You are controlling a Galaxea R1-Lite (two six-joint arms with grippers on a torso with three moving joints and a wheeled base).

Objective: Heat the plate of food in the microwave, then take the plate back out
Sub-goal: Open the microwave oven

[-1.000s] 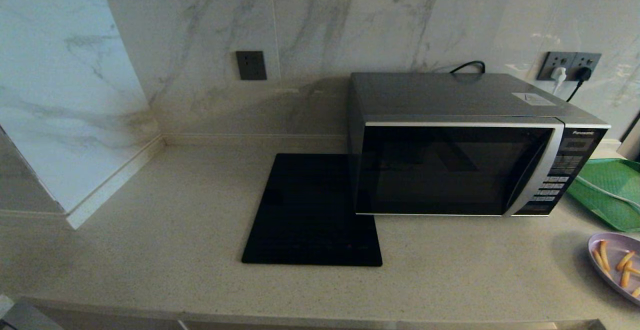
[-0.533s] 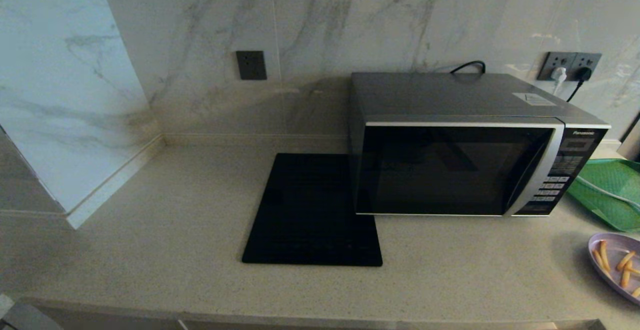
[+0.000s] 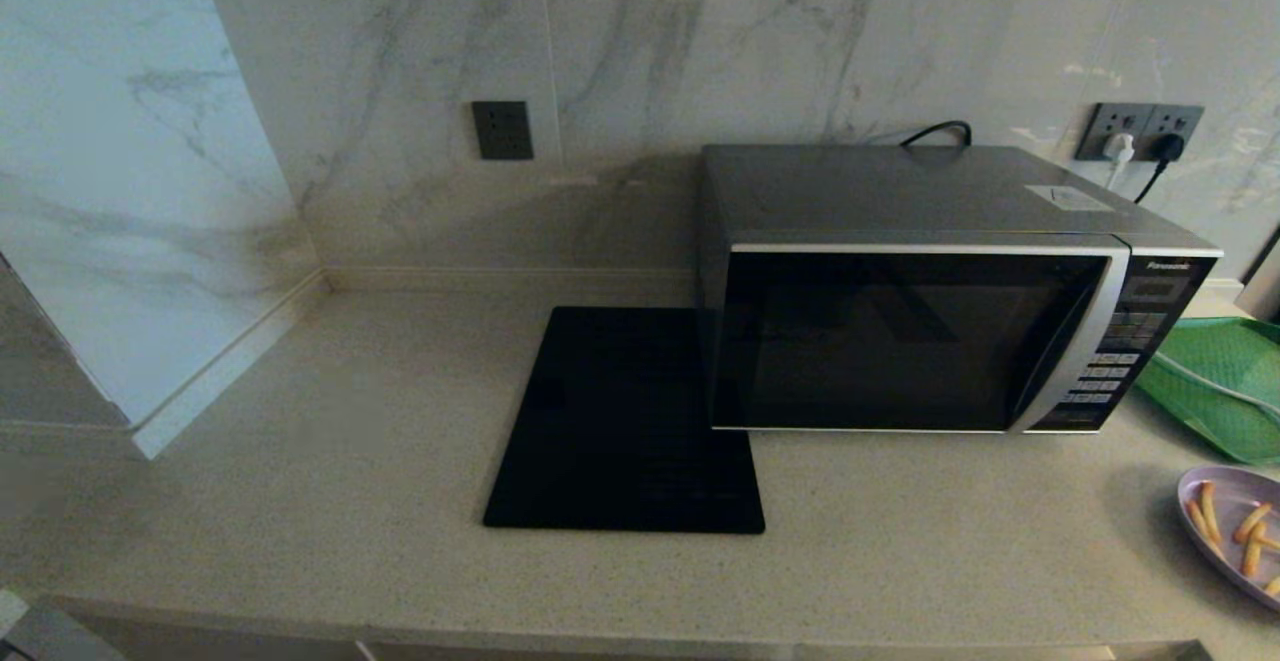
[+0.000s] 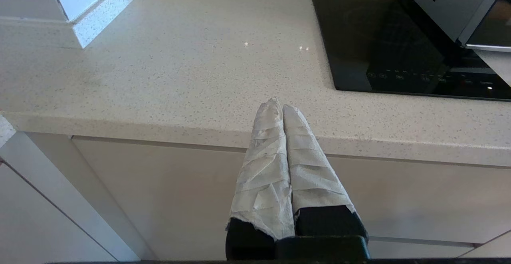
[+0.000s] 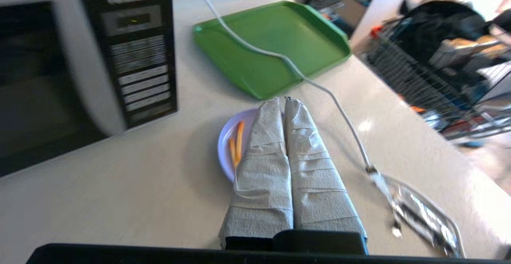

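A pale speckled counter (image 3: 330, 501) runs the width of the head view, backed by a marble wall (image 3: 700, 31). The microwave (image 3: 930, 291) stands on it toward the right, its dark glass door shut flush and its black button panel (image 3: 1120, 351) at the right end. Its left front corner sits just over the edge of a flat black cooktop (image 3: 620, 431) lying on the counter beside it. To the right of the microwave lies a green tray (image 3: 1215, 381), with a thin white cable (image 5: 319, 86) trailing across it and on over the counter.

The plate of food (image 3: 1235, 531) rests on the counter near the front right edge, in front of the tray and apart from it — a small lilac plate with a few orange fries, partly cut off by the edge of the head view.

Neither arm shows in the head view. The left gripper (image 4: 279, 106) hangs at the front edge of the counter, well to the left of the cooktop, its cloth-wrapped fingers (image 4: 263, 156) pressed together with nothing between them. The right gripper (image 5: 281, 102) hovers over the plate, hiding most of it — its wrapped fingers (image 5: 311, 164) are likewise closed together and empty.
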